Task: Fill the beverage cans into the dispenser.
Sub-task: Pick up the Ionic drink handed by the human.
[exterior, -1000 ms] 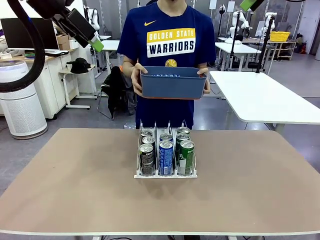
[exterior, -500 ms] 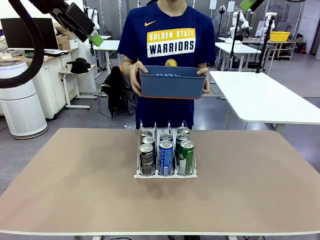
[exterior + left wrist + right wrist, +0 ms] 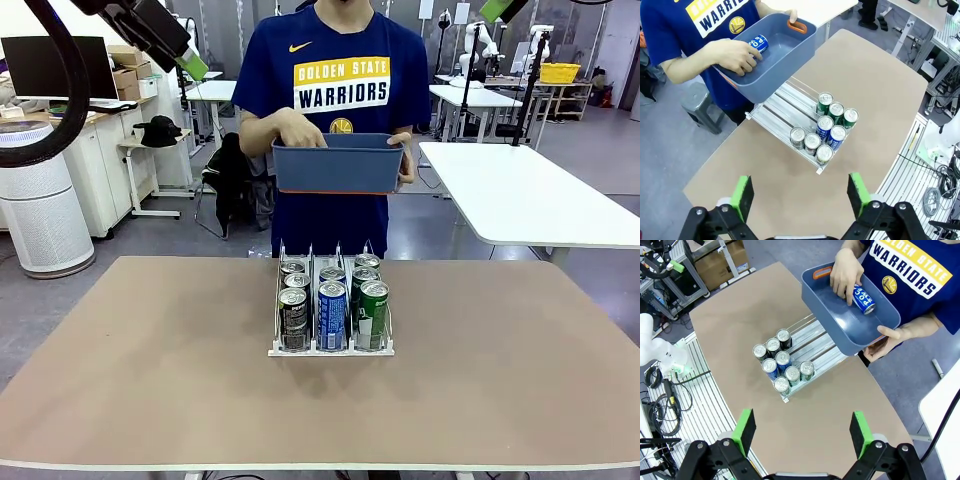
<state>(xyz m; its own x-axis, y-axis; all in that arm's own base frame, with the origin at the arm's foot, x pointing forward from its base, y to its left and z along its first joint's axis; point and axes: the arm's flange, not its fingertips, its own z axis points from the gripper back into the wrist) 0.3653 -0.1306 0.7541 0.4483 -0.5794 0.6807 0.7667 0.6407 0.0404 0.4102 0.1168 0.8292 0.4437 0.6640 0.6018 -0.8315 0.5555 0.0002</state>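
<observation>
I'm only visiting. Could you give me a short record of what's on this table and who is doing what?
dispenser: mid-table, three lanes
left lane: three dark cans
middle lane: two blue cans
right lane: three green cans
person: holds tub at the far side, one hand inside it on a loose blue can
left gripper: open, high above table
right gripper: open, high above table

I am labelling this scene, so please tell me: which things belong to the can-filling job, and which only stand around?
Job: dispenser; eight cans in its lanes; blue can lying in the tub held by the person.
Around: white table; air purifier; monitor.
</observation>
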